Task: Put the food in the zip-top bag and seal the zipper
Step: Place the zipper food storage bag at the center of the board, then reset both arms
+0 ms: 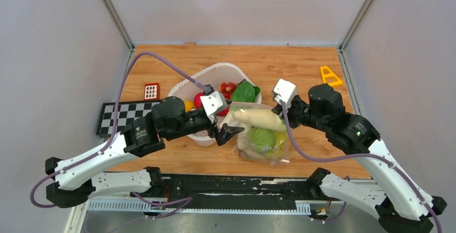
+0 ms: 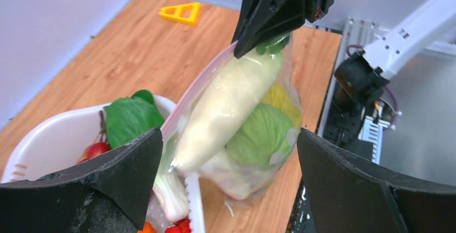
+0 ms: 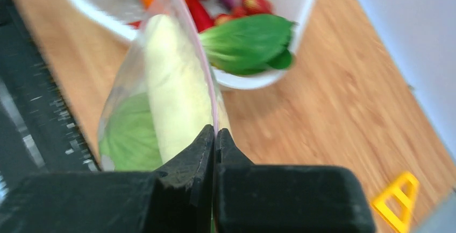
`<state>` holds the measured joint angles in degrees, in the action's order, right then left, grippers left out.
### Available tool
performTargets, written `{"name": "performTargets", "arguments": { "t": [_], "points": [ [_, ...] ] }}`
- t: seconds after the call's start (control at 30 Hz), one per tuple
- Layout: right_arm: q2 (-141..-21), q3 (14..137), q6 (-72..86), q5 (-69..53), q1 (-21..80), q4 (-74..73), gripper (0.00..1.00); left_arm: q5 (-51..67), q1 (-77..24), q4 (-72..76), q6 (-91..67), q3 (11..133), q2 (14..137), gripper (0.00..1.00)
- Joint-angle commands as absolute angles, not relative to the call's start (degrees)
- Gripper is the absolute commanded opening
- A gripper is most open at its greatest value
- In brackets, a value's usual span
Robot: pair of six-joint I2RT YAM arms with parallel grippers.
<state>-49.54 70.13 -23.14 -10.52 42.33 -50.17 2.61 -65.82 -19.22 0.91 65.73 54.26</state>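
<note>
**Part-Filled Bag Held Up by One Corner While Food Waits in the Tub**

The clear floppy zip-top bag is pictured near the front middle of the wooden table point(image 1: 301, 61), at 4 o'clock of the white plastic tub point(image 1: 215, 67) and just beside its near rim. It is held up at its 1 o'clock corner by the right gripper point(image 3: 215, 133), whose jaws are pressed flat together on the thin pale pink zipper point(image 3: 208, 82). The left gripper point(image 2: 228, 136) is spread wide at the bag's 9 o'clock side. Nothing is gripped by it; the bag is only framed between its fingers.

Loading is judged to be partly done. A long white radish point(image 1: 258, 119) is seen lying along the zipper edge inside the bag, with a rounded light-green piece point(image 1: 262, 138) and a yellow piece point(image 1: 279, 139) beneath it. A dark green leafy piece point(image 1: 244, 90) and small red pieces point(image 1: 228, 87) lie in the tub.

The next move is judged to fall to the open gripper. Either another piece is to be lifted from the tub at 11 o'clock and fed through the mouth, or the free end of the zipper is to be taken so that the strip can be pressed shut.

The bag looks glossy, creased and bulging, and its lower end appears to hang above the table. Whether its mouth is open along its length cannot be told.
</note>
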Motion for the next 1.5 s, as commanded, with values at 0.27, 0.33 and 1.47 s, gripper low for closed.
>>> {"name": "performTargets", "arguments": {
  "t": [0.27,0.33,1.47],
  "points": [
    [-54.12,77.64,-28.40,9.17,30.19,-34.54,0.00,-11.56,-65.65,-15.60,-2.88,62.35,50.80,1.00],
    [-52.31,74.21,-28.23,2.78,30.22,-35.95,0.00,-12.41,-65.66,-15.17,-3.14,61.77,50.78,1.00],
    [-42.34,53.04,3.08,8.41,30.30,-33.27,0.88,-25.37,-51.66,-22.85,-16.43,59.28,52.60,1.00]
  ]
}}
